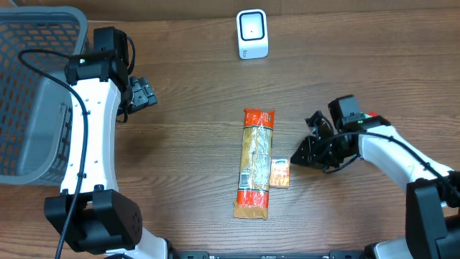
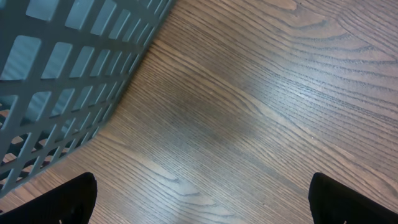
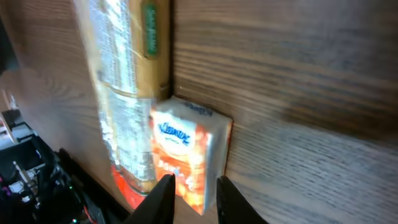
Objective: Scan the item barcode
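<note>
One each: basket, scanner, long packet, tissue pack.

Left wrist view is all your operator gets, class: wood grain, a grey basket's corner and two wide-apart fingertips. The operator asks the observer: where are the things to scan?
Observer: A long orange-and-gold packet lies in the middle of the table. A small tissue pack touches it on the side facing the right arm.
Operator: And the scanner?
Observer: The white scanner stands at the table's far edge, roughly in line with the packet.
Operator: Where is the other arm?
Observer: The right end effector is low at the tissue pack, pointing at it. Whether it grips the pack I cannot tell.
</note>
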Controlling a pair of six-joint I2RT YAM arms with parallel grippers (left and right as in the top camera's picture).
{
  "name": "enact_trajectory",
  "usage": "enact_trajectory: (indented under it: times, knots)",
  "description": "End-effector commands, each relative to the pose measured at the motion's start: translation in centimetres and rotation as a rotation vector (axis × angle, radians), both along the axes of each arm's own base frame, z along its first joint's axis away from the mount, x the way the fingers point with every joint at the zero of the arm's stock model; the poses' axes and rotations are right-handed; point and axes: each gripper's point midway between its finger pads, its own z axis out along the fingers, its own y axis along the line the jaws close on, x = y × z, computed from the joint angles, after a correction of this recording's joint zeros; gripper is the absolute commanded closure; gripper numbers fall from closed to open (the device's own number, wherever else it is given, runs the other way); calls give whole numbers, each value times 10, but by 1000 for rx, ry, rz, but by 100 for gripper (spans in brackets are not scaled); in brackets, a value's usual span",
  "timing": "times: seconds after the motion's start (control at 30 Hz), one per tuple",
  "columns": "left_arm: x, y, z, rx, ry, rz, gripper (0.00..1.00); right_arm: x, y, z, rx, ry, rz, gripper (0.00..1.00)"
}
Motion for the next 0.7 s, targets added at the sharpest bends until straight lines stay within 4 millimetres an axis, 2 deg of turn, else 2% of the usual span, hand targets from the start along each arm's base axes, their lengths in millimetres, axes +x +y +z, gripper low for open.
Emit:
enact_trajectory:
  times: [0.0, 0.3, 0.57, 0.63, 0.67]
  knots:
    - [3, 1, 5, 5, -9, -19, 0, -9, 4, -12, -9, 32, -50, 79]
    - [3, 1, 5, 5, -10, -19, 0, -19, 19, -20, 0, 17, -13, 81]
    - [3, 1, 5, 5, -10, -19, 0, -20, 11, -26, -56, 64, -88, 81]
    - [3, 1, 5, 5, -10, -19, 0, -21, 11, -27, -56, 68, -88, 80]
    - [3, 1, 5, 5, -9, -19, 0, -22, 11, -28, -57, 73, -92, 74]
